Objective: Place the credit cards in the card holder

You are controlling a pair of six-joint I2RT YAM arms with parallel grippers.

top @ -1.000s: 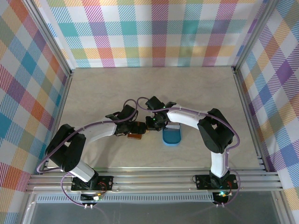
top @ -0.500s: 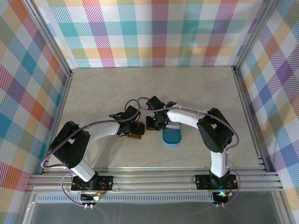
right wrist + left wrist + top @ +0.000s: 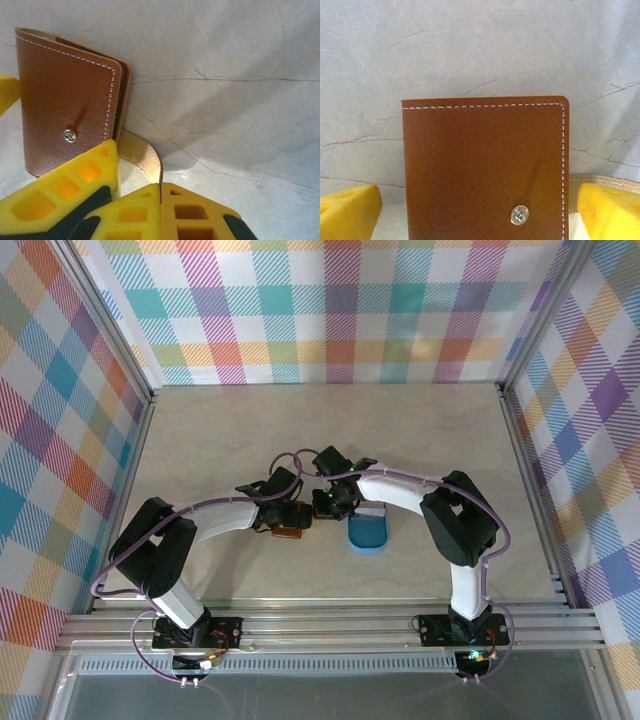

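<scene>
While spread wide at the left gripper [image 3: 477, 212], clenched at the right gripper [image 3: 161, 195], pinching the snap tab [image 3: 142, 152]. Card holder [image 3: 485, 160] flat on table [image 3: 470, 50], between left fingers [image 3: 610, 210], just left of right fingertips.

The left arm [image 3: 215, 520] swung its elbow rightward, in toward the table's middle (most of that came in the first half second). Its purple cable [image 3: 283, 462] looped higher over the wrist. The left gripper [image 3: 286, 518] edged slightly nearer the right gripper [image 3: 322, 508], sitting more squarely over the card holder [image 3: 291, 533].
</scene>
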